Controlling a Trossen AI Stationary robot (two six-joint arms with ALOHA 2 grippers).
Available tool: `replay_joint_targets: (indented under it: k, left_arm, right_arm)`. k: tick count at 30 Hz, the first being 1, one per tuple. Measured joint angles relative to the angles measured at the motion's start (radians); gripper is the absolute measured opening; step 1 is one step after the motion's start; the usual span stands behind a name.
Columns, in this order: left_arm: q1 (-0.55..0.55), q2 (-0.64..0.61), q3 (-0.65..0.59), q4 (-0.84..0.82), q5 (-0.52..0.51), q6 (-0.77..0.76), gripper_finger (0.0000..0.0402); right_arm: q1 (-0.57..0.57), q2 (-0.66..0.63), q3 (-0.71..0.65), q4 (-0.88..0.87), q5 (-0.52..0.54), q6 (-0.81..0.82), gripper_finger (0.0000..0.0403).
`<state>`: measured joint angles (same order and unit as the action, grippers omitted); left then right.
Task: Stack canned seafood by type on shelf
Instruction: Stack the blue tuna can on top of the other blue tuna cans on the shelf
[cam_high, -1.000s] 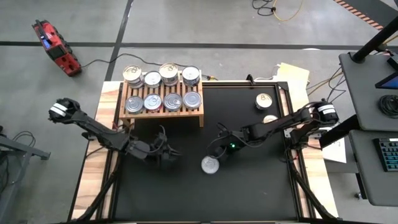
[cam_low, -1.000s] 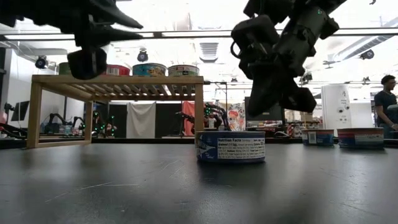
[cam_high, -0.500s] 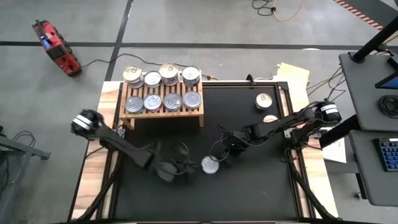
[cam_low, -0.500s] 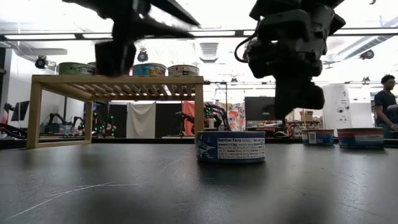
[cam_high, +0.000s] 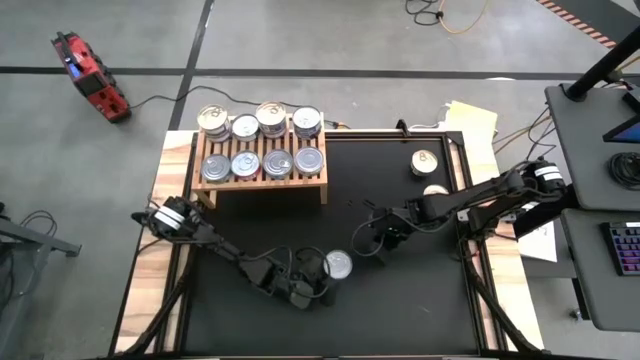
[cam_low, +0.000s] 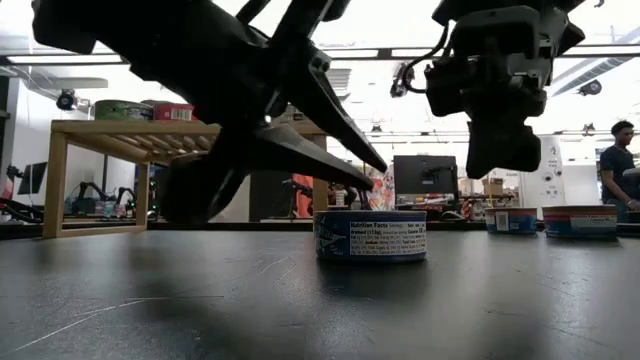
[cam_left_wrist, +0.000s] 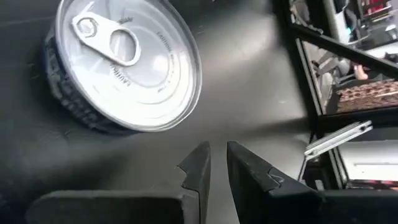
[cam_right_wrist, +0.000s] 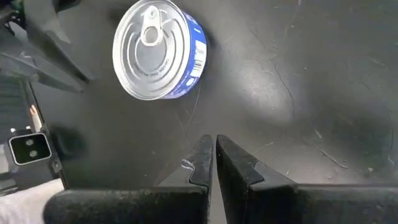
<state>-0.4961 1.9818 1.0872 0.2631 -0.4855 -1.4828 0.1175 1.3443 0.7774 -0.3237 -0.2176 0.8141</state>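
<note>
Blue-label tin (cam_high: 339, 265) lower centre: rigid, slick, grip the sidewall. Left gripper (cam_high: 312, 285) beside it, right gripper (cam_high: 378, 240) near; both nearly closed, empty.

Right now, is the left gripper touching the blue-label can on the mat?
Apart. The left wrist view shows bare mat between the left gripper, jaws nearly closed, and the blue-label can.

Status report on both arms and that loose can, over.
Left gripper shut, empty, beside the loose can. Right gripper shut, empty, nearby. Nothing blocks the shelf.
</note>
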Motion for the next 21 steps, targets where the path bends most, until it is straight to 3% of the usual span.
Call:
replay_joint_targets:
  k: [7,10,21]
  left_arm:
    - [0.021,-0.012,-0.010,-0.001,-0.003,-0.001,0.0038]
    - [0.037,-0.018,-0.010,-0.067,-0.002,-0.086,0.0038]
    - [0.061,-0.032,-0.017,-0.137,0.103,-0.164,0.0038]
  right_arm:
    - [-0.006,-0.001,-0.004,0.081,0.009,0.043,0.0012]
    - [-0.010,-0.001,-0.004,0.105,0.014,0.050,0.0012]
    - [-0.027,0.005,-0.004,0.098,0.058,0.082,0.0012]
